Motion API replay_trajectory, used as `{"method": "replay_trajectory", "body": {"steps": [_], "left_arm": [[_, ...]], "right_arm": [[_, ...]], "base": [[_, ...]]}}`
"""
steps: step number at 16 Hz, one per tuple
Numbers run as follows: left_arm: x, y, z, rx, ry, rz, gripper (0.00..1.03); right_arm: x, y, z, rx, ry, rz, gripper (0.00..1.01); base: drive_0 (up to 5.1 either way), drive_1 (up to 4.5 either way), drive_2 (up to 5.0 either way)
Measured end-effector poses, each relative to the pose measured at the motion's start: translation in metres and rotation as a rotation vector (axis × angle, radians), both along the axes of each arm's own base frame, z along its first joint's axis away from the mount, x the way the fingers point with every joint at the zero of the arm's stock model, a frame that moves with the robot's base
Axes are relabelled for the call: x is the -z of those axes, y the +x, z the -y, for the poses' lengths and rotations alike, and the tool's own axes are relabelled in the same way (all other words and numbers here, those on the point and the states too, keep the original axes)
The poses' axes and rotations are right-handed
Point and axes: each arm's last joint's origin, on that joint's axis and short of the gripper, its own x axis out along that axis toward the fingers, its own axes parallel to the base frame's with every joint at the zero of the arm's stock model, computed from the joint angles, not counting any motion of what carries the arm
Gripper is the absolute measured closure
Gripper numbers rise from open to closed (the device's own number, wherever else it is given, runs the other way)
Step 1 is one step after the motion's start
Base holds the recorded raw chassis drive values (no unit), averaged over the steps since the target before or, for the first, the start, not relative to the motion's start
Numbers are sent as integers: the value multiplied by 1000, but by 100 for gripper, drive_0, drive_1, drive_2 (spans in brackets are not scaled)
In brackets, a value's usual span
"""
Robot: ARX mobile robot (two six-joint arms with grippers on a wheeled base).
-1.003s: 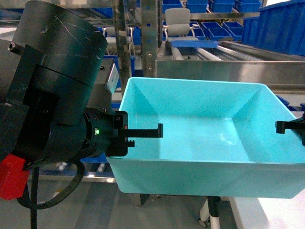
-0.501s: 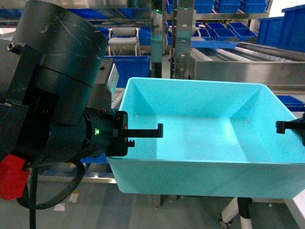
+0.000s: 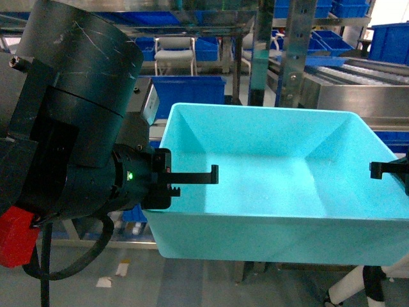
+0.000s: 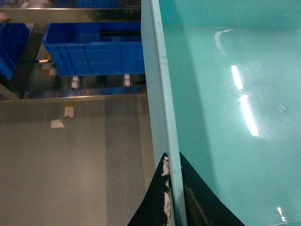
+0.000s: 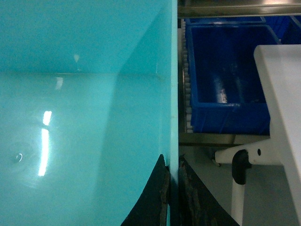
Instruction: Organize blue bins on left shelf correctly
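I hold one light turquoise blue bin (image 3: 275, 185) in the air between both arms, and it is empty. My left gripper (image 3: 167, 179) is shut on its left wall, one finger inside and one outside; the left wrist view shows the jaws (image 4: 172, 157) pinching the thin rim of the bin (image 4: 225, 94). My right gripper (image 3: 383, 169) is shut on the right wall, with its tips (image 5: 172, 160) either side of the bin (image 5: 84, 117) rim. The stainless steel left shelf (image 3: 345, 89) stands behind the bin, to the right.
Darker blue crates sit on low rack tiers (image 3: 182, 89) (image 4: 94, 49) (image 5: 225, 80). A white table (image 5: 282, 103) with a leg (image 5: 237, 188) is close on the right. A chair (image 3: 172, 51) stands far back. Grey floor with tape scraps (image 3: 105, 281) lies below.
The steel posts, crates and chair behind have slid to the right in the head view. The bin and both grippers keep the same place in the view.
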Motion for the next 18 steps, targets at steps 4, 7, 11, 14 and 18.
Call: {"method": "replay_trajectory", "body": {"steps": [4, 7, 11, 14, 18], "left_arm": [[0, 0, 0, -1, 0, 0, 101], [0, 0, 0, -1, -1, 1, 101], [0, 0, 0, 0, 0, -1, 101], [0, 0, 0, -1, 1, -1, 101], [0, 0, -1, -2, 0, 0, 101]], "right_arm": [[0, 0, 0, 0, 0, -3, 99], [0, 0, 0, -1, 0, 0, 99], [0, 0, 0, 0, 0, -2, 99], [0, 0, 0, -1, 0, -1, 99], [0, 0, 0, -1, 0, 3, 99]], "base": [[-486, 346, 127], [-486, 345, 127], [-483, 352, 120], [-477, 372, 87], [-243, 231, -16]]}}
